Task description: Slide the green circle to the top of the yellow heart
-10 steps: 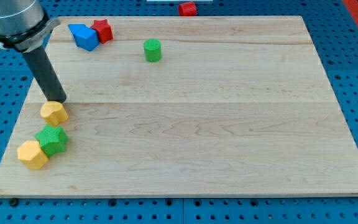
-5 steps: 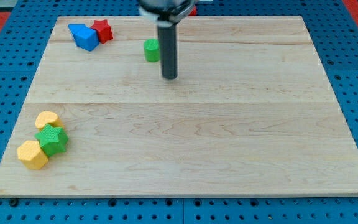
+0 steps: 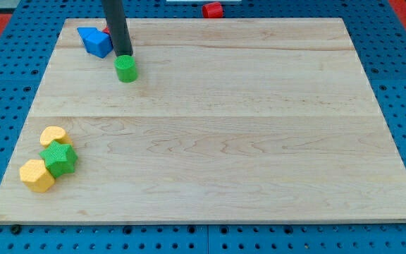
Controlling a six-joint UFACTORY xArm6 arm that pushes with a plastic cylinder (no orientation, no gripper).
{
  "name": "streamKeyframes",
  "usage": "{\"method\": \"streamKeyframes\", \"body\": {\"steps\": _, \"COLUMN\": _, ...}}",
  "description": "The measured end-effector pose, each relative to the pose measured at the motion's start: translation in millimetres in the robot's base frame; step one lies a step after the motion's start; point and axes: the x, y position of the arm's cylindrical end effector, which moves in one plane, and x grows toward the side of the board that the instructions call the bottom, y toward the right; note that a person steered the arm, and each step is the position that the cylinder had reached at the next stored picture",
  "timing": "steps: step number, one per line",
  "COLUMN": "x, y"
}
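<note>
Rod end, my tip (image 3: 124, 55), sat on the wooden board (image 3: 259, 141) just above the green circle (image 3: 125, 69), touching or nearly touching its far edge; contact could not be confirmed. No grasp was possible with this tool: the rod was bare, held nothing, and could only shove.

Green circle stood upright in the upper left part of the board, below the blue block (image 3: 95, 41) and well apart from the yellow heart (image 3: 53, 135), which lay near the left edge, lower down. Green star-like block (image 3: 59, 158) touched the heart from below, and a yellow block (image 3: 37, 175) sat just beside that at lower left. A red block (image 3: 107, 31) was mostly hidden behind the rod; another red block (image 3: 213, 10) sat off the board at the view's top.

Handling judgement: the circle looked small, light and rigid, likely to slide easily on smooth wood. Its round side gives a poor bearing face, so an off-centre push would probably let it roll off the tip sideways. Best contact: the side opposite the travel direction, on the centre line. From its place above the circle, the tip suited a push down-left. Overshoot risked nudging the heart.
</note>
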Motion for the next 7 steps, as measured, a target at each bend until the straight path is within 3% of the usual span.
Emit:
{"method": "streamKeyframes", "body": {"steps": 2, "x": -6, "y": -13}}
{"method": "streamKeyframes", "body": {"steps": 4, "x": 49, "y": 26}}
{"method": "streamKeyframes", "body": {"steps": 6, "x": 99, "y": 17}}
{"method": "streamKeyframes", "body": {"steps": 7, "x": 94, "y": -8}}
